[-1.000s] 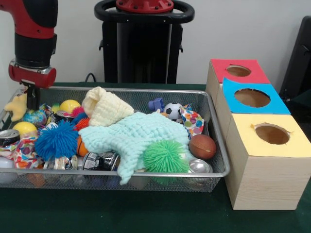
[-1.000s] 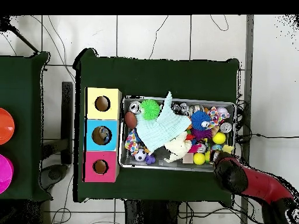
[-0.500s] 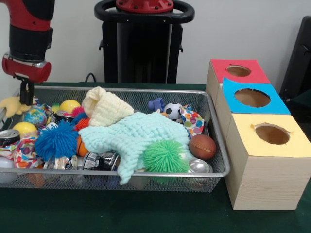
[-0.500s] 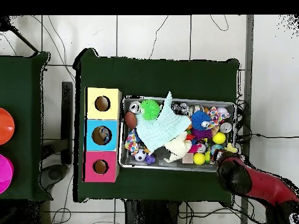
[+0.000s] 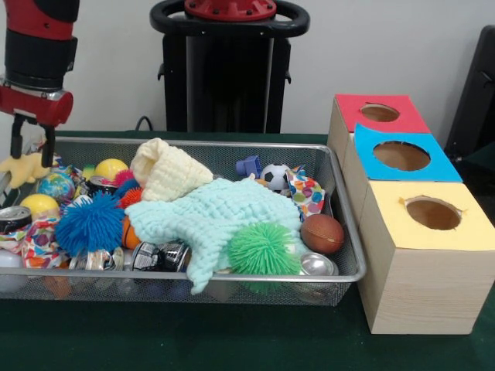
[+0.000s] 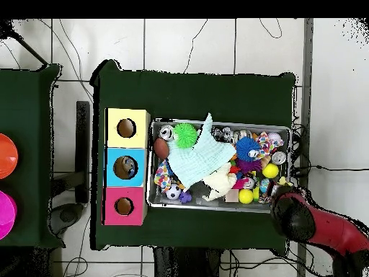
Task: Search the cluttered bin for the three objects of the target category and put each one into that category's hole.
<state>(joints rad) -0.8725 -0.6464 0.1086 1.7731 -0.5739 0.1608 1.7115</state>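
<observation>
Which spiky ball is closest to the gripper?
The blue spiky ball, at the bin's end below the gripper. The green spiky ball sits far toward the boxes.

White wall [image 5: 387, 46] behind, pale tiled floor [image 6: 187, 43] w/ cables, green tablecloth [image 6: 187, 90].

A robotics lab: a green-draped table [image 6: 194, 94] on a tiled floor [image 6: 187, 43] strewn with cables [image 6: 194, 40], a black pedestal [image 5: 228, 69] against bare wall.

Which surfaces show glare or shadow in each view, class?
Front view: bright glints on the silver cans at the wire bin's near rim, and soft, even light on the boxes. Overhead view: the green cloth looks flat and dark, with no distinct shadows.
</observation>
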